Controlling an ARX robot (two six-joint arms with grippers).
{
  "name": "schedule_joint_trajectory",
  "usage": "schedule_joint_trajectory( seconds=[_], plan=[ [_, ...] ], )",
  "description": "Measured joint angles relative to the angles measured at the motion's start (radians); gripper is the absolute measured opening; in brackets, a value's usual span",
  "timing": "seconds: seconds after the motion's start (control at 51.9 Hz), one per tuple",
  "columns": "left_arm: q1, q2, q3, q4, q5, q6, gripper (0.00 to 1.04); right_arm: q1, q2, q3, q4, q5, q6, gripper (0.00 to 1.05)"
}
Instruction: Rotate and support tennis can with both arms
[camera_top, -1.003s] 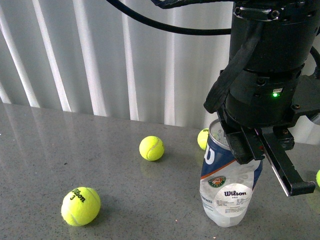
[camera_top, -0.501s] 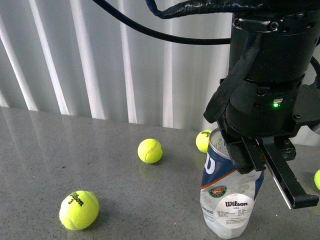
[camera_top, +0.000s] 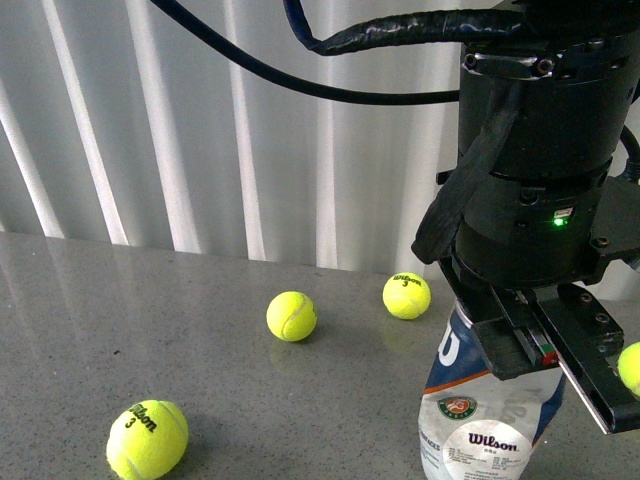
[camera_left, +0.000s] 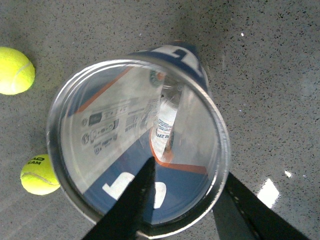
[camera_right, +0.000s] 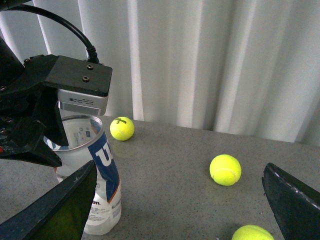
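Grey speckled table ran back to a white pleated curtain, and the tennis can stood upright on it, low under the left arm. It was a clear plastic tube with a silver rim and an open top, wrapped in a blue, white and orange label with a white "Wilson" disc near its base; the left wrist view looked straight down into it and showed it empty. The left gripper straddled the can's rim, one black finger inside and the other outside; whether they pressed the wall I could not tell. That arm's bulky black housing, with a small green light, hid the can's upper part in the front view. The right gripper hung beside the can with its fingers spread wide, touching nothing. Five yellow tennis balls lay around the can: a near ball, a middle ball, a far ball, an edge ball, and another off to the right.
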Motion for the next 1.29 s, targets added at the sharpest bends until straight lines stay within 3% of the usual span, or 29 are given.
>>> schedule_joint_trajectory(
  seconds=[0.366, 1.022, 1.292],
  plan=[
    [0.000, 0.000, 0.038, -0.016, -0.002, -0.021, 0.99, 0.000, 0.000, 0.000, 0.000, 0.000, 0.000, 0.98],
    [-0.011, -0.003, 0.168, -0.058, 0.048, -0.105, 0.98, 0.000, 0.000, 0.000, 0.000, 0.000, 0.000, 0.98],
    [-0.009, -0.193, 0.038, 0.122, 0.133, -0.209, 0.98, 0.000, 0.000, 0.000, 0.000, 0.000, 0.000, 0.98]
  ],
)
